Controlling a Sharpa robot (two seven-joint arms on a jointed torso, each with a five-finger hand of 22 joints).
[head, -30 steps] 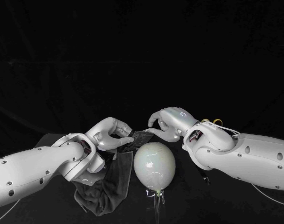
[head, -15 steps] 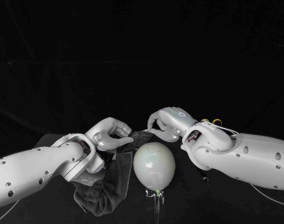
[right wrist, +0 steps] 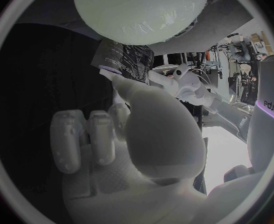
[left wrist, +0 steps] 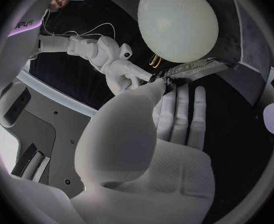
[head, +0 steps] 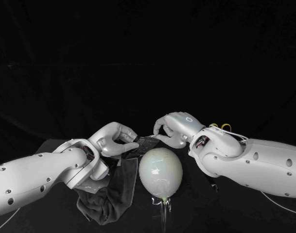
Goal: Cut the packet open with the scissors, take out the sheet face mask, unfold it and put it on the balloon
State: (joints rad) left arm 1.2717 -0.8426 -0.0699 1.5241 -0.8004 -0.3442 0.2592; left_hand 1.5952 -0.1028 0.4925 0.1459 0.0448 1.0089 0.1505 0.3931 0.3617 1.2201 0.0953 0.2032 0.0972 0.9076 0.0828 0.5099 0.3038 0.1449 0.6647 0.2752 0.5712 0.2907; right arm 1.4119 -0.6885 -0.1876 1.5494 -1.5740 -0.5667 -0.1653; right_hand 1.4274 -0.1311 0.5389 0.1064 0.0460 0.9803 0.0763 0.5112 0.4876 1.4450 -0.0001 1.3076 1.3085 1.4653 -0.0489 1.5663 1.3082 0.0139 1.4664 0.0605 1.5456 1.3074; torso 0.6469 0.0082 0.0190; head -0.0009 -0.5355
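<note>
Pinching a flat, dark, printed foil packet (head: 146, 141) at its two ends, the silver left hand (head: 114, 139) and silver right hand (head: 174, 129) hold it close beside the smooth, pale, egg-shaped balloon (head: 160, 172).

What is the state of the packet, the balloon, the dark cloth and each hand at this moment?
packet: held between both hands, close to one end of the balloon; whether it is cut open, I cannot tell.
balloon: inflated, no mask on it.
dark cloth: crumpled, lying beside the balloon.
left hand: pinches one end of the packet.
right hand: pinches the other end.
</note>
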